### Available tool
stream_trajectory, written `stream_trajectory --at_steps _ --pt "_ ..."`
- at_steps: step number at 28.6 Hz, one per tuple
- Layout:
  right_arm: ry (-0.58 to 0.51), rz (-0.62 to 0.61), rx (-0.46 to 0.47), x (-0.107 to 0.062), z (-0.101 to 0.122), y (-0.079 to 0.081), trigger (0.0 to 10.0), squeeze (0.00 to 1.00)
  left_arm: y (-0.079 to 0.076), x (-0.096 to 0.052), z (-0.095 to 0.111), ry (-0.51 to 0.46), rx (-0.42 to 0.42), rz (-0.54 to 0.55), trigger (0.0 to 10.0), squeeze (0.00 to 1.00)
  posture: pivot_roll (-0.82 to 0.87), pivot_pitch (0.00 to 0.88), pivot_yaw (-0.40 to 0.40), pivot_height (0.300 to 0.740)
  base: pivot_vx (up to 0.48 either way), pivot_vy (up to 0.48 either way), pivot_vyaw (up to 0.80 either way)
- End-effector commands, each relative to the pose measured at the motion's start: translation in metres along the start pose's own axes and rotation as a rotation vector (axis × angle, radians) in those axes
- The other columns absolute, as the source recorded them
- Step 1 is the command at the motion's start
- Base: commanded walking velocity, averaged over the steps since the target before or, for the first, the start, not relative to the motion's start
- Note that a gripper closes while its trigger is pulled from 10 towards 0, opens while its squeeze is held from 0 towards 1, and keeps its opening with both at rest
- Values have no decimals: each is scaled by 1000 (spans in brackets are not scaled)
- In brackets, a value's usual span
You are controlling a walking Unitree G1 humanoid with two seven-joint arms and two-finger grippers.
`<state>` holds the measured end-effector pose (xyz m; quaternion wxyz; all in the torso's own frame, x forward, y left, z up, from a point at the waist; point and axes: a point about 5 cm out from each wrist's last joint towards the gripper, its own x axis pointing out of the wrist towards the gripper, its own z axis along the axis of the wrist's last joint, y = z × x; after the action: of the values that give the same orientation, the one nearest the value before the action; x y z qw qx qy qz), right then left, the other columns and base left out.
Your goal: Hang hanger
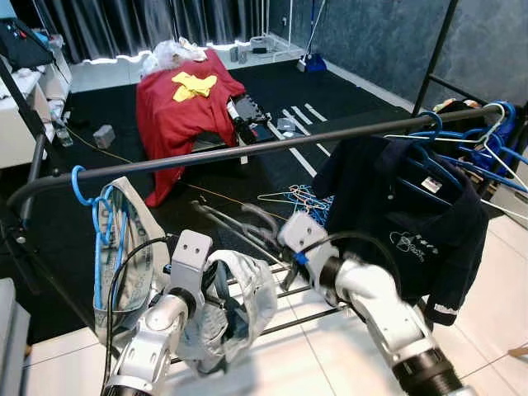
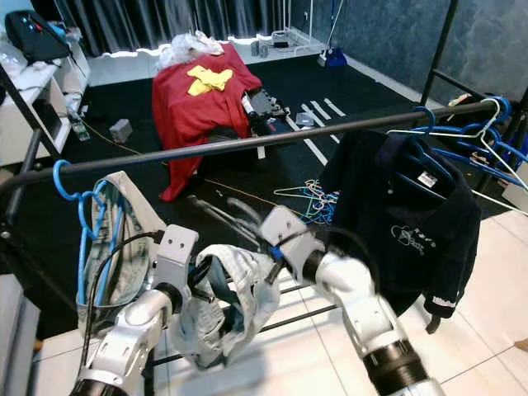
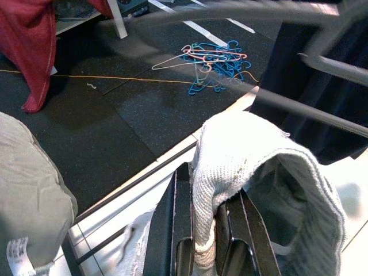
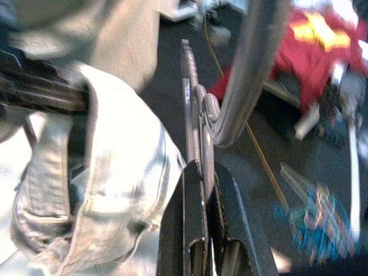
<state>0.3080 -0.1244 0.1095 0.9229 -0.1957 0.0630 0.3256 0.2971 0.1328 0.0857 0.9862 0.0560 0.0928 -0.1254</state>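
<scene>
A pale grey-white garment (image 1: 247, 305) hangs low in front of me, below the dark rack rail (image 1: 247, 151). My left gripper (image 3: 207, 190) is shut on its knitted edge (image 3: 253, 155). My right gripper (image 4: 206, 169) is shut on a thin grey hanger (image 4: 192, 86). In the left eye view this hanger (image 1: 235, 219) is a blur just left of the right gripper (image 1: 276, 227), close above the garment. On the rail, a blue hanger (image 1: 87, 194) carries a beige garment (image 1: 124, 247) at the left. A navy polo shirt (image 1: 404, 214) hangs at the right.
Several bare blue hangers (image 1: 487, 148) crowd the rail's right end. The rack's lower bars (image 1: 305, 318) run under the garment. A pile of hangers (image 1: 301, 198) lies on the black mat. Behind stands a table under a red cloth (image 1: 186, 107). White tiles are underfoot.
</scene>
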Motion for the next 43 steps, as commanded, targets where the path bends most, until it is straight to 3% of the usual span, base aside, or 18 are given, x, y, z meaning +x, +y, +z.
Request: stream_trajectory --at_steps 1,7,9,11,14,15,16,18,19,20,21,27,36,43 --pt "31 -137 69 -6 -13 -10 0 0 2 -1 -3 -3 -3 22 10000 0 -65 19 48 740 0 0 0" --pt "15 -185 153 -15 -14 -9 0 0 9 -1 -9 51 37 91 10000 0 -66 18 43 740 0 0 0" --pt "78 -181 222 -23 -22 -5 0 0 17 1 -11 78 63 112 10000 0 -60 39 28 740 0 0 0" --pt "78 -181 222 -23 -22 -5 0 0 17 1 -11 78 63 112 10000 0 -60 39 28 740 0 0 0" --pt "134 -337 353 -25 -49 -11 0 0 22 1 -15 77 54 115 10000 0 -45 36 24 740 0 0 0" --pt "134 -337 353 -25 -49 -11 0 0 22 1 -15 77 54 115 10000 0 -45 36 24 740 0 0 0" --pt "125 -379 375 -24 -52 -13 4039 0 23 1 -16 71 37 124 10000 0 -45 36 24 740 0 0 0" --pt "125 -379 375 -24 -52 -13 4039 0 23 1 -16 71 37 124 10000 0 -45 36 24 740 0 0 0" --pt "95 -443 419 -22 -53 -16 10000 0 24 -1 -15 50 -37 138 10000 0 -36 28 36 740 0 0 0" --pt "95 -443 419 -22 -53 -16 10000 0 24 -1 -15 50 -37 138 10000 0 -36 28 36 740 0 0 0" --pt "65 -470 428 -18 -49 -18 10000 0 24 -1 -14 35 -99 143 10000 0 -41 22 44 740 0 0 0" --pt "36 -442 411 -5 -36 -13 10000 0 20 4 -6 -7 -179 141 10000 0 -54 5 29 740 0 0 0" --pt "76 -324 397 10 -35 5 10000 0 18 5 2 -52 -129 154 10000 0 -15 0 -58 740 0 0 0" --pt "72 -299 390 18 -33 10 10000 0 20 2 2 -59 -128 156 10000 0 -8 0 -68 740 -270 0 0"
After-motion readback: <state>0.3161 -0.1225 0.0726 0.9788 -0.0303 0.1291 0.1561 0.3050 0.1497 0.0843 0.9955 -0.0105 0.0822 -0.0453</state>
